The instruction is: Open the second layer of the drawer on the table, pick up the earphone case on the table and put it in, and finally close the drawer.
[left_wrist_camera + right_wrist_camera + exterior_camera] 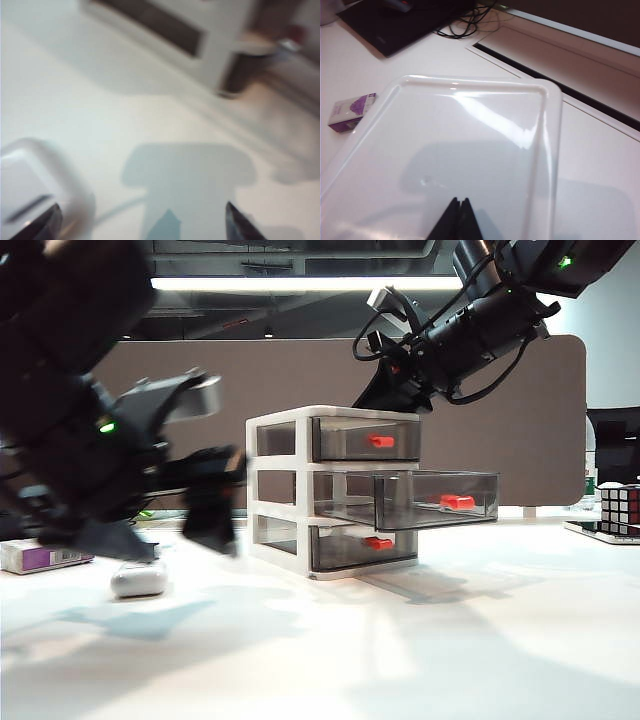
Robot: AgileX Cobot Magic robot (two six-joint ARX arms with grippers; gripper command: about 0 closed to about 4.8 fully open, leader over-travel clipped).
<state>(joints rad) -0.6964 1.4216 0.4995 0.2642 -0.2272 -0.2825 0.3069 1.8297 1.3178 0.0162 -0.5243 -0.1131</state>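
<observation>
Earphone case (138, 579) sits on the table (400, 660) near its left edge, second layer (436, 500) already pulled out for it. Left gripper (142, 220) hovers spread wide beside the case; right gripper (458, 212), pinched together, steadies the drawer (285, 490) top.

In the exterior view the black left arm is smeared by motion blur; its left end effector (215, 510) is blurred too, but its two fingers can be seen standing wide apart there. The left wrist view is blurred throughout: the small glossy white rounded earphone case (35, 187) runs off the picture's edge, and the white-framed drawer unit with smoky grey drawers (165, 30) is a soft shape, also cropped. Only two dark fingertips (239, 225) show. The right end effector (456, 220) shows just its meeting tips above the unit's top, the rest cut off.
</observation>
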